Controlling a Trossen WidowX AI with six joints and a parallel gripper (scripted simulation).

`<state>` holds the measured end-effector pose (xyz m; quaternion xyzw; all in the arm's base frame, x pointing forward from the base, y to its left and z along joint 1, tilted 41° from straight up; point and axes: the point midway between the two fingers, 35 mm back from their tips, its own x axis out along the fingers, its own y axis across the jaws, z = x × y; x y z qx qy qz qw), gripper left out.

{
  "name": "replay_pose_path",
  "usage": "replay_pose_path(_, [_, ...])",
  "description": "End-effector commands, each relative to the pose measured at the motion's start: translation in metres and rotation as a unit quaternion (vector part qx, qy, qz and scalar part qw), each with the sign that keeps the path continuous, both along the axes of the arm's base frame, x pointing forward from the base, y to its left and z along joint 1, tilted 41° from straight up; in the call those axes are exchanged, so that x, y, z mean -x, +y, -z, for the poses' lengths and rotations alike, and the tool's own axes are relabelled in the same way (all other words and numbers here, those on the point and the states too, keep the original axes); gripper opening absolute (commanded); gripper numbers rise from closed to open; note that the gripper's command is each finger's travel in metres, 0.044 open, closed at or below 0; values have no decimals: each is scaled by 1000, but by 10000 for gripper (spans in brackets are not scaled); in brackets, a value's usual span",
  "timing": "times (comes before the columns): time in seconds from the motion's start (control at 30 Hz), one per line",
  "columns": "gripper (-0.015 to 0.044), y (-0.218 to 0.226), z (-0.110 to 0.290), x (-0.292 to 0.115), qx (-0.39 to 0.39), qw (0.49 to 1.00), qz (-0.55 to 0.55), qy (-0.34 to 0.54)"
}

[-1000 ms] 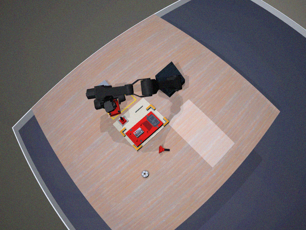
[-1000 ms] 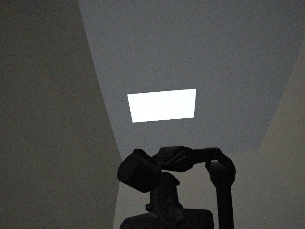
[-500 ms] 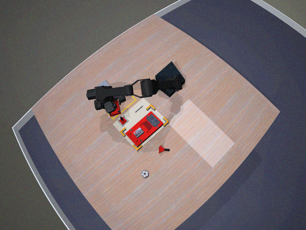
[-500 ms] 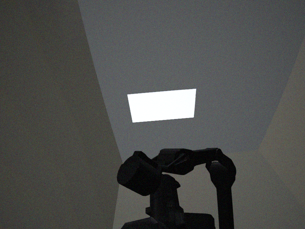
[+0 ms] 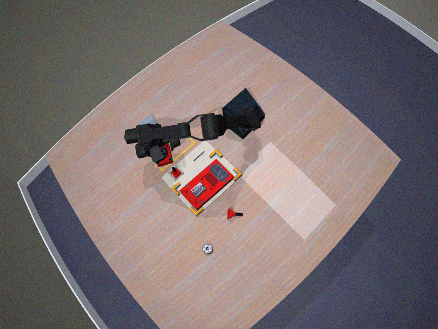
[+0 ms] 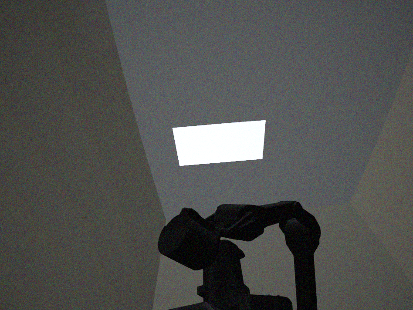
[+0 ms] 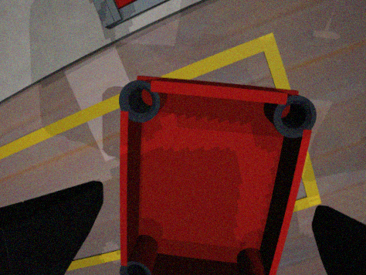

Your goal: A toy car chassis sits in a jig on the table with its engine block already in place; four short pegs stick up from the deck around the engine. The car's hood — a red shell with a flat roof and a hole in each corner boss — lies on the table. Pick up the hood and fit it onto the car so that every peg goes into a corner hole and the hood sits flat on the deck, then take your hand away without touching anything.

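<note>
From the wrist camera I see the red hood (image 7: 205,174) directly under my gripper (image 7: 207,205). It lies on the wooden table (image 5: 290,116) with its open side up, because I look into the hollow shell and see the grey corner bosses (image 7: 140,101) at the rim. The hood lies across a yellow outline (image 7: 232,56) marked on the table, turned far against it and sticking out over its edges. My two black fingers are spread wide, one on each long side of the hood, and they hold nothing; I cannot tell if they touch the hood's walls.

In the top view the arm (image 5: 166,131) reaches to the left from its base, and the hood (image 5: 165,158) is mostly covered by the wrist. Just to the right of it is the pale jig board (image 5: 198,161) with the red chassis (image 5: 207,184) between orange corner stops (image 5: 215,153). The grey engine block (image 5: 198,190) is on the chassis. The hood is beside the jig, not on the car.
</note>
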<state>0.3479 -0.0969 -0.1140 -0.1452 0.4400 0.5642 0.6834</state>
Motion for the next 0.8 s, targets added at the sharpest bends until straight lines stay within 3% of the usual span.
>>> replay_pose_path(0.0, [440, 2, 3, 1, -2, 1000, 2, 3])
replay_pose_path(0.3, [440, 5, 6, 1, -3, 1000, 2, 3])
replay_pose_path(0.43, [335, 3, 4, 0, 0, 1000, 0, 0])
replay_pose_path(0.77, [249, 3, 4, 0, 0, 1000, 1, 0])
